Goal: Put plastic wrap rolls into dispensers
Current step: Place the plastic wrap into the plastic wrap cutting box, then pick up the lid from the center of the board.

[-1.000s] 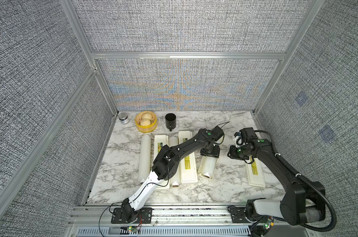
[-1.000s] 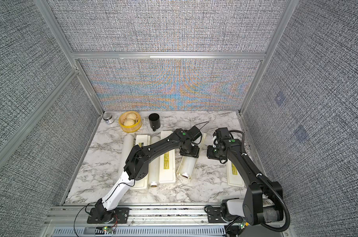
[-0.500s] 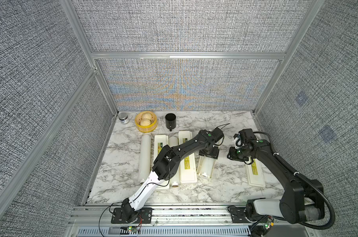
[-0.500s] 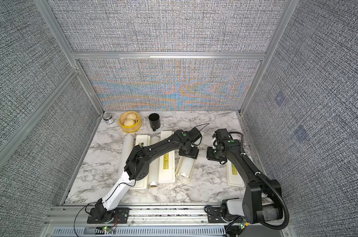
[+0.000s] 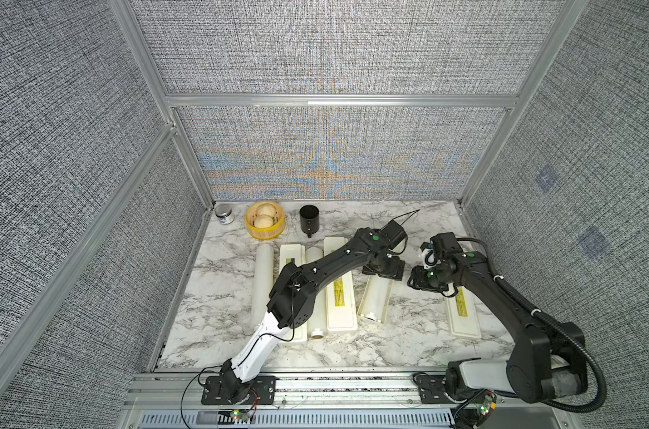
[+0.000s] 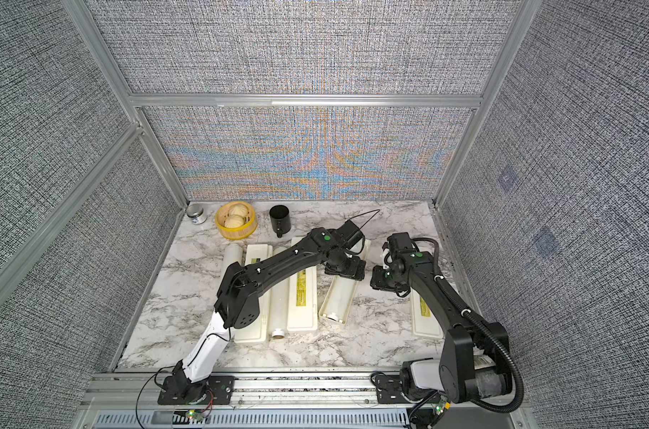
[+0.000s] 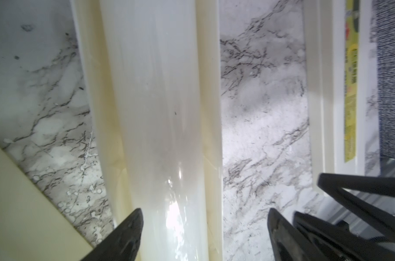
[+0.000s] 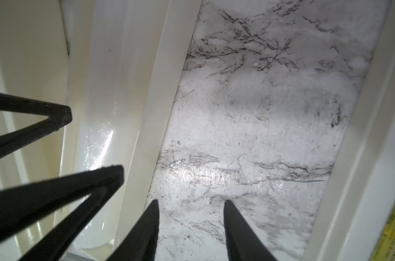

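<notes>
Now your translucent-white plastic wrap roll (image 7: 160, 113) lies lengthwise in the open, long cream-white plastic dispenser tray (image 7: 211, 90). The tray sits tilted on the grey-veined marble tabletop (image 7: 259, 135), between a closed cream dispenser with a yellow label strip (image 5: 339, 308) and another labelled cream box (image 5: 462, 315) on your right side. Your left gripper (image 7: 204, 211) hangs over the tray's far end, fingers spread wide, straddling roll and tray wall and clamping nothing, so the roll rests on the tray alone. Your right gripper (image 8: 192, 202) hovers just beside the tray, fingers apart with only marble between them, probably placed to steady the box. A second roll (image 5: 260, 286) and a third roll (image 5: 316, 315) lie outside any box, so most of the task remains.
</notes>
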Tool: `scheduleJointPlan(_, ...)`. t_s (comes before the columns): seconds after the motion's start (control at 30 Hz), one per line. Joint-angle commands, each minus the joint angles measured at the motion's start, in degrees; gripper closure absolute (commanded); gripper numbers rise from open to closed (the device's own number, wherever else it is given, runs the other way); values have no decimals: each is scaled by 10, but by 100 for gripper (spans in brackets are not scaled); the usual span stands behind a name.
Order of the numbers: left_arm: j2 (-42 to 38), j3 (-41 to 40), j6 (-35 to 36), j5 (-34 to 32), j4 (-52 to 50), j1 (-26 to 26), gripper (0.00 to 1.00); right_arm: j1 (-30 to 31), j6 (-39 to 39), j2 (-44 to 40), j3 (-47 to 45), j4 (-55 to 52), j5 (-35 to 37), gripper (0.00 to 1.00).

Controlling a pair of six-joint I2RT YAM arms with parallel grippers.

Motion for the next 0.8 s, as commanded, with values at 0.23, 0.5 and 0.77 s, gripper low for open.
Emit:
scheduleJointPlan(0.23,-82,-127,-17,5,79,39,16,70,68,46,30,48,1,31)
scheduleJointPlan(0.5,-125,-185,-4,21,110,71,16,97,121,73,13,83,29,29)
scheduleJointPlan(0.77,-125,-205,4,55,136,81,17,76,85,45,-2,22,84,29)
